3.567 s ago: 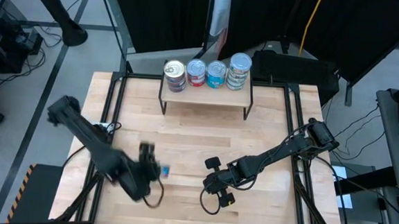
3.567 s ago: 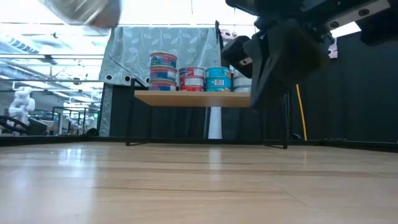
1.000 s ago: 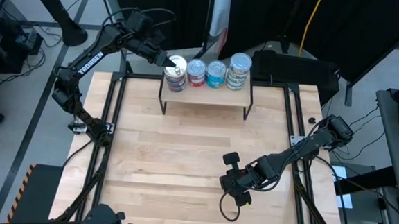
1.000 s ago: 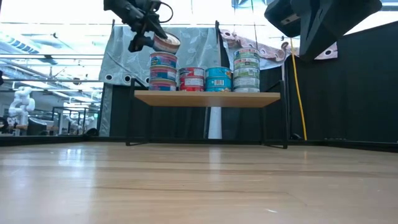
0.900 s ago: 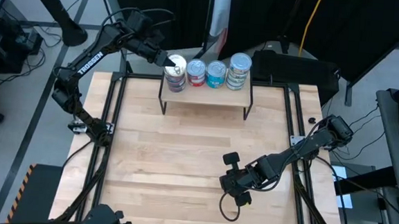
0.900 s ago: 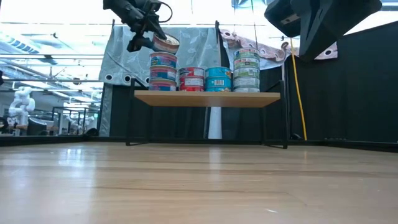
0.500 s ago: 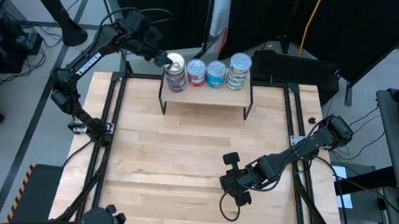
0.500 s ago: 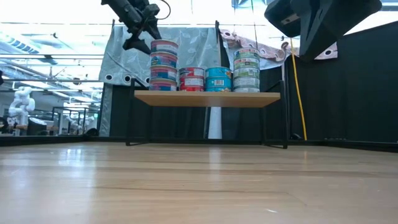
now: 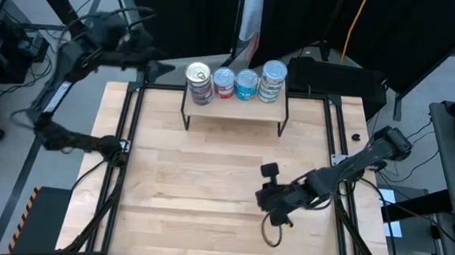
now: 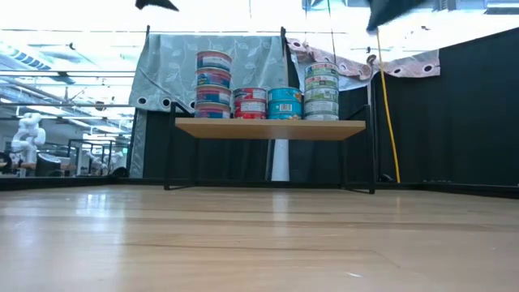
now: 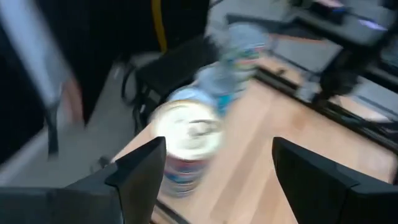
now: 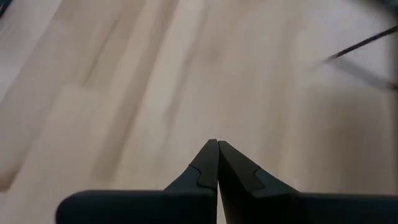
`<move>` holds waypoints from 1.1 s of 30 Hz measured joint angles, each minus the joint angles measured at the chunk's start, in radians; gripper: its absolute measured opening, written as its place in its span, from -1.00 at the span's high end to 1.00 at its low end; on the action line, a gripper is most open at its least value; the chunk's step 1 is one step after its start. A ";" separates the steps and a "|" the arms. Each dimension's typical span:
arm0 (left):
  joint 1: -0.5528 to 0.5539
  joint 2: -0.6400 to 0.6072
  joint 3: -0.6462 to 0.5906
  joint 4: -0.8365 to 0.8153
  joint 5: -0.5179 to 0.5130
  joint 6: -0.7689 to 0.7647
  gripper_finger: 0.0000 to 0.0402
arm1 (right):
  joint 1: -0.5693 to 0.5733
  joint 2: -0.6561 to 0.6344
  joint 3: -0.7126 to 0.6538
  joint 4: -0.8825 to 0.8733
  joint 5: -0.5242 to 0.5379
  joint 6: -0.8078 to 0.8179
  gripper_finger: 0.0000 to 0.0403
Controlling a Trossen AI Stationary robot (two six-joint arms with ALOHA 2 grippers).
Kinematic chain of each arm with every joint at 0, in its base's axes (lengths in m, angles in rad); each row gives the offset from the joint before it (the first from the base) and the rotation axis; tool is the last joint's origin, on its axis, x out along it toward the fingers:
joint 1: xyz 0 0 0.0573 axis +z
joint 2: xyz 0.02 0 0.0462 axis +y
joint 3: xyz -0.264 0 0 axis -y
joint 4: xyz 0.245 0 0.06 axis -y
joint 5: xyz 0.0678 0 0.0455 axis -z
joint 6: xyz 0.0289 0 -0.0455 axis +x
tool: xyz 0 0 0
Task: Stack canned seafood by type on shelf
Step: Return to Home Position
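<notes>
The canned seafood stands in a row of stacks on the shelf (image 9: 235,104), a low wooden riser at the table's far edge. In the low view the left stack (image 10: 212,83) is several tins high, topped by a cream lid (image 11: 186,134). Beside it are a low red stack (image 10: 250,103), a blue stack (image 10: 285,103) and a taller right stack (image 10: 322,92). My left gripper (image 11: 217,168) is open, off the shelf's left end (image 9: 158,65) and above it, touching nothing. My right gripper (image 12: 217,163) is shut and holds nothing, above the bare tabletop at the near right (image 9: 273,224).
The black frame rails (image 9: 128,137) run along the table's left and right sides. A cable loop (image 9: 271,234) hangs by my right wrist. The wooden tabletop (image 9: 209,174) lies in front of the shelf. Curtains and lab clutter stand beyond the far edge.
My left gripper set a tilted tin flat onto the top of the left stack, let go of it, and drew back up and toward the table's left. The stack now stands one tin taller. My right arm rose, leaving most of the low view.
</notes>
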 joint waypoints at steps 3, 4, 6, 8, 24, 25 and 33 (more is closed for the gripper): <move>-0.090 -0.098 -0.026 0.031 0.005 0.066 -0.44 | -0.005 -0.113 0.000 0.000 0.088 -0.023 1.00; -0.135 -0.135 -0.058 0.070 0.004 0.075 -0.44 | -0.007 -0.157 -0.001 0.007 0.107 -0.025 1.00; -0.232 -0.200 -0.131 0.178 0.008 0.096 -0.39 | -0.007 -0.250 -0.028 0.070 0.120 -0.046 1.00; -0.329 -0.260 -0.226 0.280 0.013 0.118 -0.28 | 0.003 -0.353 -0.100 0.165 0.112 -0.102 1.00; -0.687 -0.552 -1.045 0.973 -0.128 0.197 0.96 | -0.133 -1.028 -0.969 0.995 -0.030 -0.275 1.00; -0.703 -0.557 -1.077 0.995 -0.152 0.198 0.98 | -0.144 -1.042 -1.011 1.035 -0.037 -0.273 1.00; -0.762 -0.569 -1.293 1.224 -0.247 0.156 0.98 | -0.257 -1.058 -1.235 1.244 -0.118 -0.176 1.00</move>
